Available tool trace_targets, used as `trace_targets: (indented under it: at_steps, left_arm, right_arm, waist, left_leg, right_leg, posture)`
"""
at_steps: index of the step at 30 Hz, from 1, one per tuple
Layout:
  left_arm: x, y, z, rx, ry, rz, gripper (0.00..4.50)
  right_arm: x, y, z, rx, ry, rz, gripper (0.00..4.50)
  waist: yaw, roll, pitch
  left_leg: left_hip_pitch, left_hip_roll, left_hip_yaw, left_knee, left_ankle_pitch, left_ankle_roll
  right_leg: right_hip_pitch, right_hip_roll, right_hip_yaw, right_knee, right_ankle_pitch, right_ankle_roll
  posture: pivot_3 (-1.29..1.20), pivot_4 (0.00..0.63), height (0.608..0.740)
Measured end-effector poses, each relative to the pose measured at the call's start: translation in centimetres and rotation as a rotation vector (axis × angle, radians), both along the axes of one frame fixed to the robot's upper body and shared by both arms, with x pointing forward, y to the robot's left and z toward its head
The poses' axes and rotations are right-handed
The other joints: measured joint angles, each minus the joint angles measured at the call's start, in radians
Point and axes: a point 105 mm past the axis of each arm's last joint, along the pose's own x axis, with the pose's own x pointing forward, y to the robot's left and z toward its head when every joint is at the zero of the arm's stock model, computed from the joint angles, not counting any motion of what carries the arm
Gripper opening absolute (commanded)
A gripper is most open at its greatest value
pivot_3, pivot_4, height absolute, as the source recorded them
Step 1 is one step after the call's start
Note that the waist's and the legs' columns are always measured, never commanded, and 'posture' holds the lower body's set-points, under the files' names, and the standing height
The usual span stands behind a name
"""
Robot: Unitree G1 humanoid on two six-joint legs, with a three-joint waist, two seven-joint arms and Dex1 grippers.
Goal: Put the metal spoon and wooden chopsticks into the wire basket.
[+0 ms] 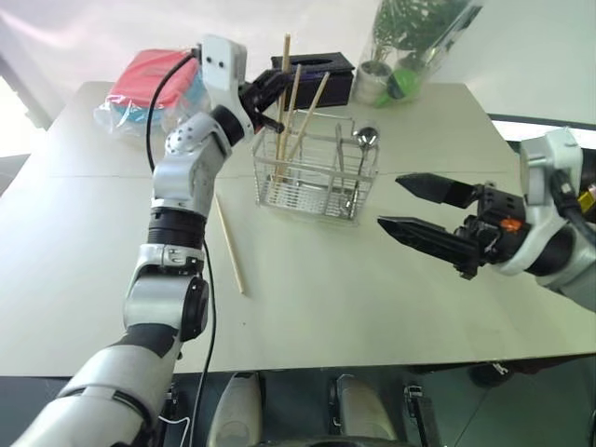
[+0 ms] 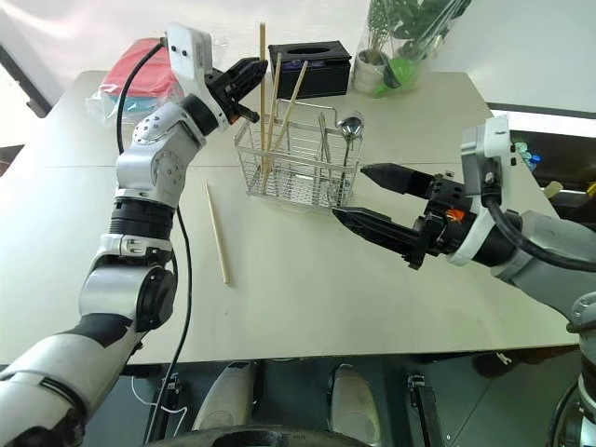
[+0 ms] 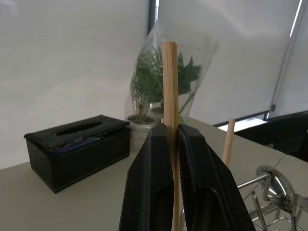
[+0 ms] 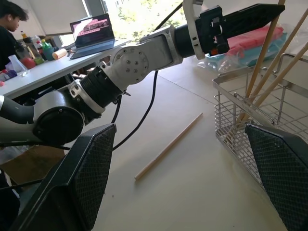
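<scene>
left hand [image 3: 174, 159] | pinches pale wooden chopstick [image 3: 169, 82] | over wire-grid basket [image 1: 317, 177]

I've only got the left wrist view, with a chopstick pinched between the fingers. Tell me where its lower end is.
Observer: The held chopstick stands upright in the left gripper, with its lower end down inside the left end of the wire basket, beside two other chopsticks leaning there.
Operator: Report anything left outside the basket.
Observer: One loose chopstick lies flat on the table, left of the basket, next to the left arm.
Operator: Give me the right gripper.
Observer: The right gripper hovers open to the right of the basket, touching nothing.
</scene>
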Motion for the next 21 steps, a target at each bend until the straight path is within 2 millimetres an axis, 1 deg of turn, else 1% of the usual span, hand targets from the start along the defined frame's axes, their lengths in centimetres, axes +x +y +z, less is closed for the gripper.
trace_targets:
  at_steps: [4,7,9,11,14,15,16,17,18,19,20,21]
  left_arm:
    - [-0.4,-0.1,0.2,-0.005,0.008,0.002,3.38]
    - [-1.3,0.0,1.4,-0.020,-0.002,-0.015,3.38]
    - [-2.3,0.6,3.0,-0.043,-0.014,-0.026,3.38]
    - [-2.8,1.3,4.5,-0.073,-0.022,-0.023,3.38]
    - [-3.4,3.8,8.3,-0.166,-0.037,0.044,3.38]
    - [-3.5,5.0,9.5,-0.203,-0.032,0.100,3.38]
    - [-3.2,6.3,10.0,-0.214,0.001,0.190,3.38]
    - [-2.9,7.1,9.8,-0.212,0.034,0.255,3.38]
    - [-2.2,8.4,8.6,-0.179,0.127,0.370,3.38]
    - [-1.5,9.7,6.7,-0.134,0.252,0.479,3.38]
    - [-1.0,10.8,3.7,-0.082,0.416,0.582,3.38]
    - [-0.9,11.8,0.6,-0.044,0.562,0.651,3.38]
  right_arm:
    - [0.4,0.0,0.5,0.013,-0.012,-0.003,4.47]
    - [0.7,-0.1,0.6,0.022,-0.006,-0.005,4.47]
    - [0.8,0.0,0.4,0.023,0.005,0.001,4.47]
    - [0.9,0.0,0.3,0.023,0.013,0.004,4.47]
    - [0.9,0.2,0.2,0.023,0.016,0.018,4.47]
    - [0.9,0.2,0.2,0.025,0.017,0.021,4.47]
    - [0.9,0.3,0.1,0.026,0.019,0.023,4.47]
    - [0.9,0.3,0.1,0.027,0.021,0.026,4.47]
    - [0.9,0.4,0.0,0.028,0.024,0.028,4.47]
    - [0.9,0.4,0.0,0.028,0.025,0.031,4.47]
    - [0.9,0.4,0.0,0.029,0.024,0.033,4.47]
    - [0.8,0.5,0.0,0.029,0.024,0.034,4.47]
  waist:
    - [0.000,0.000,0.000]
    - [-0.001,0.000,0.000]
    - [-0.003,0.000,0.000]
    - [-0.003,0.000,0.000]
    - [-0.003,0.000,0.000]
    - [-0.003,0.000,0.000]
    - [-0.003,0.000,0.000]
    - [-0.003,0.001,0.000]
    - [-0.003,0.001,0.000]
    - [-0.002,0.001,0.000]
    - [-0.002,0.001,0.000]
    - [-0.002,0.001,0.000]
  left_leg:
    - [0.000,0.000,0.000,0.000,0.000,0.000]
    - [0.000,0.000,0.000,0.000,0.000,0.000]
    - [0.000,0.000,0.000,0.000,0.000,0.000]
    - [0.000,0.000,-0.001,0.000,0.000,0.000]
    - [0.001,0.000,-0.001,0.000,0.000,0.000]
    - [0.001,0.000,-0.001,0.000,0.000,0.000]
    - [0.002,0.000,-0.001,0.000,0.000,0.000]
    - [0.003,0.000,-0.001,0.000,0.000,0.000]
    - [0.005,0.000,-0.001,0.000,0.000,0.000]
    - [0.008,0.000,-0.001,0.000,0.000,0.000]
    - [0.010,0.000,-0.001,0.000,0.000,0.000]
    - [0.010,0.000,-0.001,0.000,0.000,0.000]
  right_leg:
    - [0.000,0.000,0.000,0.000,0.000,0.000]
    - [0.000,0.000,0.000,0.000,0.000,0.000]
    - [0.000,0.000,0.000,0.000,0.000,0.000]
    - [0.000,0.000,0.000,0.001,0.000,0.000]
    - [0.000,0.000,0.000,0.001,0.000,0.000]
    - [0.001,0.000,0.000,0.000,0.000,0.000]
    - [0.001,0.000,0.000,0.000,0.000,0.001]
    - [0.003,0.000,0.000,0.000,0.000,0.001]
    - [0.005,0.000,0.000,0.000,-0.001,0.001]
    - [0.007,0.000,0.000,0.000,-0.001,0.002]
    - [0.009,0.000,0.000,0.000,-0.001,0.002]
    - [0.008,0.000,0.000,0.000,-0.001,0.002]
  posture:
    - [0.00,0.150,0.710]
    - [0.00,0.150,0.710]
    - [0.00,0.150,0.710]
    - [0.00,0.150,0.710]
    - [0.00,0.150,0.710]
    - [0.00,0.150,0.710]
    - [0.00,0.150,0.710]
    - [0.00,0.150,0.710]
    - [0.00,0.150,0.710]
    - [0.00,0.150,0.710]
    - [0.00,0.150,0.710]
    - [0.00,0.150,0.710]
